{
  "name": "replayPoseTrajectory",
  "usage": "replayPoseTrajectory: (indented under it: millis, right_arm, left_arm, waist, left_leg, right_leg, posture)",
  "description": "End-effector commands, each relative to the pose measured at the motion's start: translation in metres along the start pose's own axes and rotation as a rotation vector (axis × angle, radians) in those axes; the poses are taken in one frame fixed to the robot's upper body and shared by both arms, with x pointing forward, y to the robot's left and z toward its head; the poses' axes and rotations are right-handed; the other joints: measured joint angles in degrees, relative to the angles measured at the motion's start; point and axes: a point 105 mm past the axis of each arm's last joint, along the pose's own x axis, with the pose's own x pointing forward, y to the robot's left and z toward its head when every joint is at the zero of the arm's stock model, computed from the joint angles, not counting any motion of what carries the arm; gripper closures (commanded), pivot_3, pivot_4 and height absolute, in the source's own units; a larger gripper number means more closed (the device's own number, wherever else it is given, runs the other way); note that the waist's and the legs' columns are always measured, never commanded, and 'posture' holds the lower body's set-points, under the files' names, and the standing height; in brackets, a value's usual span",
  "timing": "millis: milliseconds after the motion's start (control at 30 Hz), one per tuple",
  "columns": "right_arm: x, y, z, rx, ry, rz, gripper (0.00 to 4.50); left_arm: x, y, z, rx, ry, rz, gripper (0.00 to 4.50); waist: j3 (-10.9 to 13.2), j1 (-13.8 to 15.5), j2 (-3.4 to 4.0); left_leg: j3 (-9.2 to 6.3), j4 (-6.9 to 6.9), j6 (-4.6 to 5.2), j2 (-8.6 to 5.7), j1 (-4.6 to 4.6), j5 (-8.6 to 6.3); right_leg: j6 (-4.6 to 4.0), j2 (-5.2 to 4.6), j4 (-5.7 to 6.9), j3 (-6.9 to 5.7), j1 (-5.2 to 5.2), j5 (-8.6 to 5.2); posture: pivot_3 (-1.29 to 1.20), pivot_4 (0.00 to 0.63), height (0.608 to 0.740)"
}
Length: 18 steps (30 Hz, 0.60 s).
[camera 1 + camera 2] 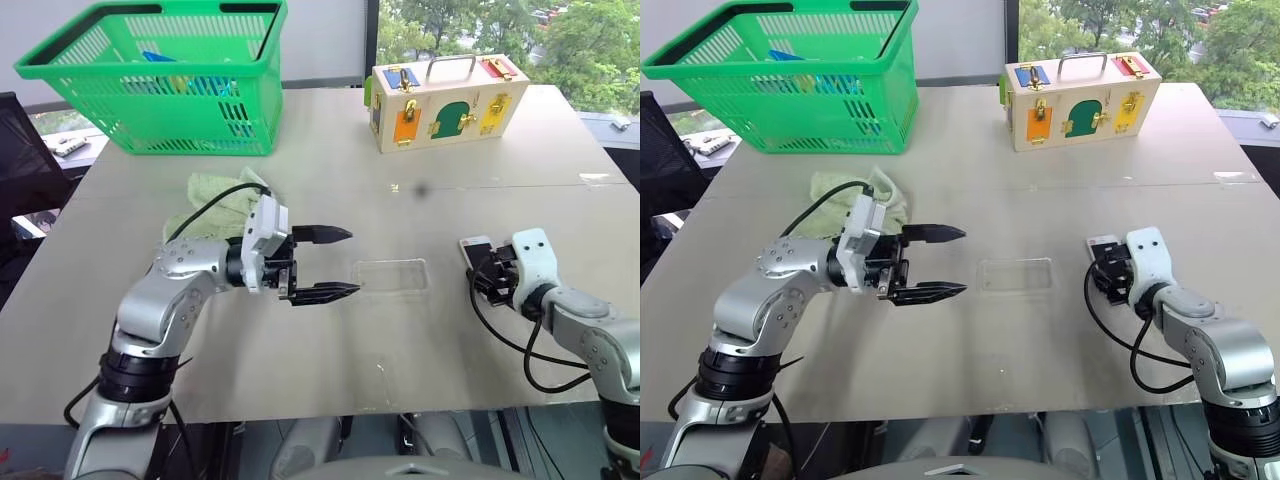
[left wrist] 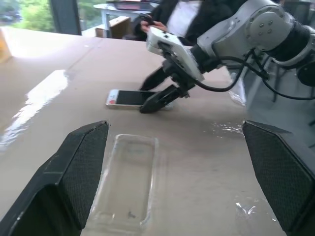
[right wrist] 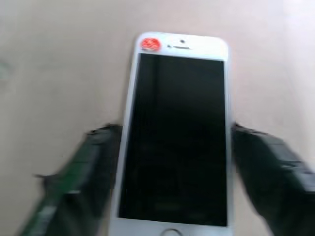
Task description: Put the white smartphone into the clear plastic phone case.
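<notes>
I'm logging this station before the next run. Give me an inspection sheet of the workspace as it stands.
Surface: tan table, bare in front.
Job's things: phone flat, screen up, on the robot's right; clear case lies empty mid-table, apart from the phone.
Clutter: green basket with items inside, far left; wooden latch box far centre; green cloth behind the left arm.
End effectors: left end effector open, level, aimed at the case; right end effector straddles the phone, fingers at its long sides, contact unclear.
Cables: black cable loops off the right wrist; another over the left forearm.
Surroundings: window, trees outside; a seated person across from the left wrist view.
</notes>
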Motion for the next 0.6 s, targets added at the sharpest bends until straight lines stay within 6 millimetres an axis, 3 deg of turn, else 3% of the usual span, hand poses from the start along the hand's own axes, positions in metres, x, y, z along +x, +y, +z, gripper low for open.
replayPoseTrajectory:
  millis: [33,167,233,367,467,600]
  right_arm:
    - [0.002,0.0,-0.026,-0.003,0.12,0.025,1.62]
    - [-0.004,-0.006,-0.003,-0.082,-0.002,0.059,1.69]
    - [-0.012,0.005,0.025,-0.15,-0.134,0.161,1.69]
    - [-0.03,0.049,0.068,-0.276,-0.305,0.446,1.69]
    - [-0.033,0.077,0.08,-0.405,-0.322,0.593,1.69]
    - [-0.022,0.099,0.079,-0.607,-0.278,0.704,1.69]
  left_arm:
    - [-0.003,-0.001,0.01,0.041,-0.019,0.044,0.0]
    - [-0.009,0.003,-0.001,0.0,-0.01,0.11,0.0]
    - [-0.014,0.004,-0.007,-0.028,-0.006,0.137,0.0]
    - [-0.023,-0.001,-0.023,-0.036,0.031,0.153,0.0]
    - [-0.029,-0.003,-0.032,-0.048,0.056,0.159,0.0]
    - [-0.034,-0.002,-0.039,-0.06,0.065,0.166,0.0]
  waist:
    - [-0.1,0.0,-0.12]
    - [-0.1,0.1,-0.11]
    - [0.0,-0.1,-0.01]
    - [0.1,-0.9,0.2]
    - [0.2,-1.4,0.25]
    - [0.2,-1.2,0.25]
  left_leg:
    - [-0.01,0.0,0.0,0.0,-0.01,0.0]
    - [0.0,0.0,0.0,-0.01,-0.03,-0.01]
    - [0.0,-0.01,0.0,-0.01,-0.04,-0.01]
    - [0.08,-0.02,0.0,0.04,-0.11,0.0]
    - [0.05,-0.03,0.0,0.06,-0.12,-0.01]
    - [0.02,-0.05,0.0,0.06,-0.18,-0.01]
  right_leg:
    - [0.0,0.0,-0.03,-0.01,0.0,0.0]
    - [0.01,-0.01,-0.1,-0.02,0.03,0.0]
    - [0.01,-0.01,-0.1,-0.03,0.01,0.0]
    - [0.01,-0.01,-0.06,0.03,-0.14,0.01]
    - [0.01,-0.01,-0.04,-0.01,-0.15,0.0]
    - [0.01,-0.02,-0.15,-0.06,-0.16,0.01]
  posture:
    - [0.0,0.15,0.74]
    - [0.0,0.15,0.74]
    - [0.0,0.15,0.74]
    - [0.0,0.15,0.74]
    - [0.0,0.15,0.74]
    - [0.0,0.15,0.74]
